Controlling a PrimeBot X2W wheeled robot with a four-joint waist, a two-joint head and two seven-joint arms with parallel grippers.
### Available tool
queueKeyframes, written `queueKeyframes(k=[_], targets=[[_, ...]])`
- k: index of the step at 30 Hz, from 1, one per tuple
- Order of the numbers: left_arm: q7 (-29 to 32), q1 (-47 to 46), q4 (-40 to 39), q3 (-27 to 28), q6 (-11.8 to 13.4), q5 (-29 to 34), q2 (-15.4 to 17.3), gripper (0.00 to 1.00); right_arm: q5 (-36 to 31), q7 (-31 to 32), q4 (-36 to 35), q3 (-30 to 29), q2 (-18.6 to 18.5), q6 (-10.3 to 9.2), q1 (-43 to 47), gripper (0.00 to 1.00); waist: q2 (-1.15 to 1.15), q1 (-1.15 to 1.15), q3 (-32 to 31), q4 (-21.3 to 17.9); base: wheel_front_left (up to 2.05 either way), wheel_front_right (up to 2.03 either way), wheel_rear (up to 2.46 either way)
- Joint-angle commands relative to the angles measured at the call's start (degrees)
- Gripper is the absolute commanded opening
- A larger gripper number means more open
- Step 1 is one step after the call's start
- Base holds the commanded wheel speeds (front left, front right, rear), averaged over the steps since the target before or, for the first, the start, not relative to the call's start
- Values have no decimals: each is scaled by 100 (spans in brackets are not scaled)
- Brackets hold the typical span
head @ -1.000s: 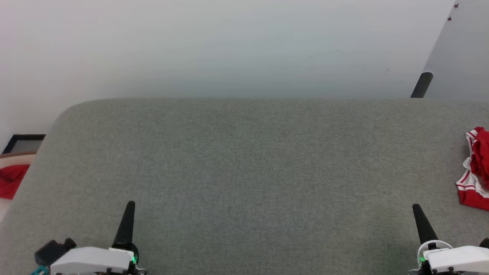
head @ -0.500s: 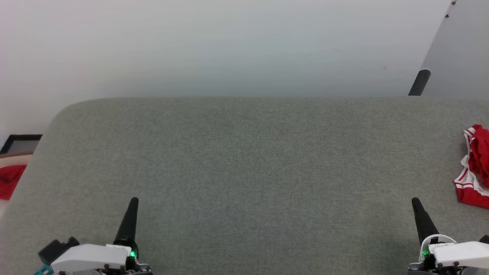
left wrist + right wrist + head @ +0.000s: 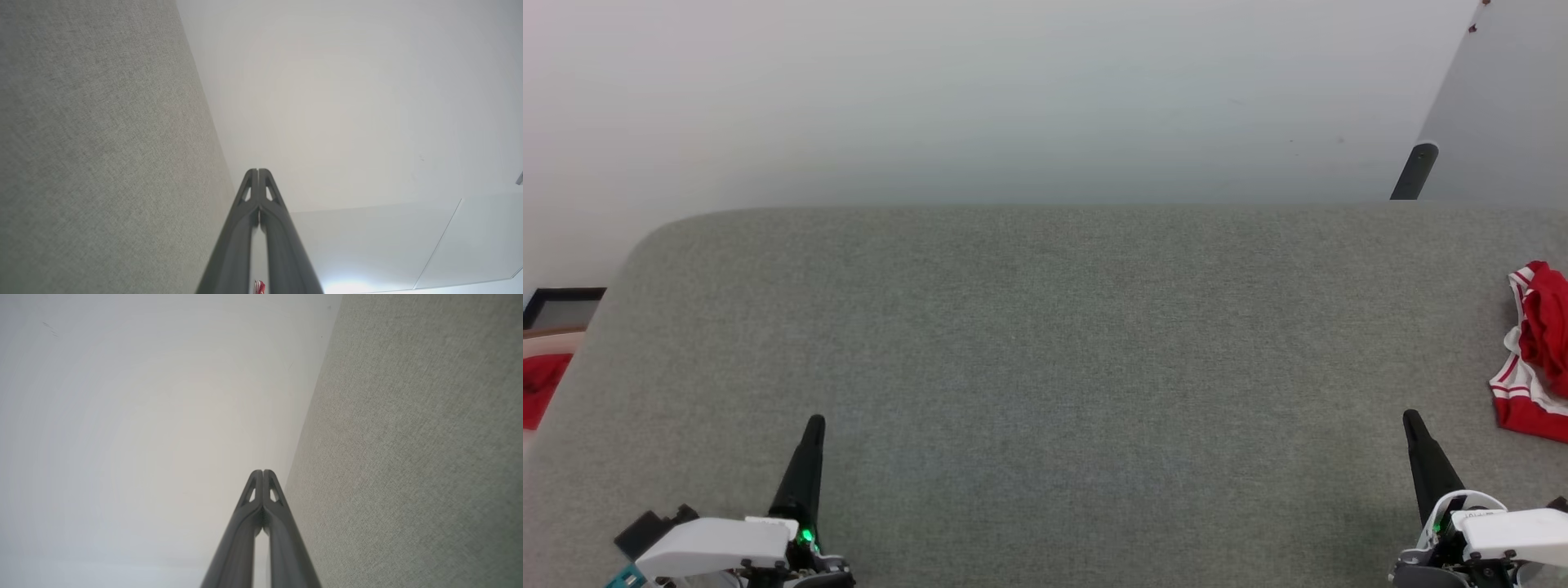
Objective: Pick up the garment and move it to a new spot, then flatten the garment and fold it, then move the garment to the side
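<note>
The garment (image 3: pixel 1534 359), red with white panels and red-and-white striped trim, lies bunched on the grey fabric table (image 3: pixel 1045 343) at the far right, partly cut off by the frame edge. My right gripper (image 3: pixel 1410 418) is shut, empty, low at the front right, a short way to the near left of the garment and apart from it. At the front left my left gripper (image 3: pixel 814 421) is shut and empty too. The wrist views show the left gripper (image 3: pixel 258 170) and the right gripper (image 3: pixel 262 472) with fingertips pressed together above the table surface.
A plain red cloth (image 3: pixel 538 385) sits against a cream basket rim (image 3: pixel 547 339) past the table's left edge, with a dark frame (image 3: pixel 564 304) behind it. A dark post (image 3: pixel 1414 171) stands behind the far right corner. A pale wall backs the table.
The head view has drifted slightly, shifting the whole picture. Both shut grippers have edged a little forward over the table. The garment lies as before.
</note>
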Motion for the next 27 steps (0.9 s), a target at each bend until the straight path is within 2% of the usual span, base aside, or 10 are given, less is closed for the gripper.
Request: queueKeyframes(k=[1,19,27], targets=[[36,-87,-3,23,5,-85,-12,0,106,39,-33,-19,14,-3,-77,0,0,0,3,-3,0,0,0],[217,-168,47,65,6,-731,-115,0,798,210,-74,-51,51,-4,-170,0,0,0,46,-63,0,0,0],[215,-162,46,61,6,-712,-108,0,770,207,-66,-47,48,-3,-133,0,0,0,46,-64,0,0,0]])
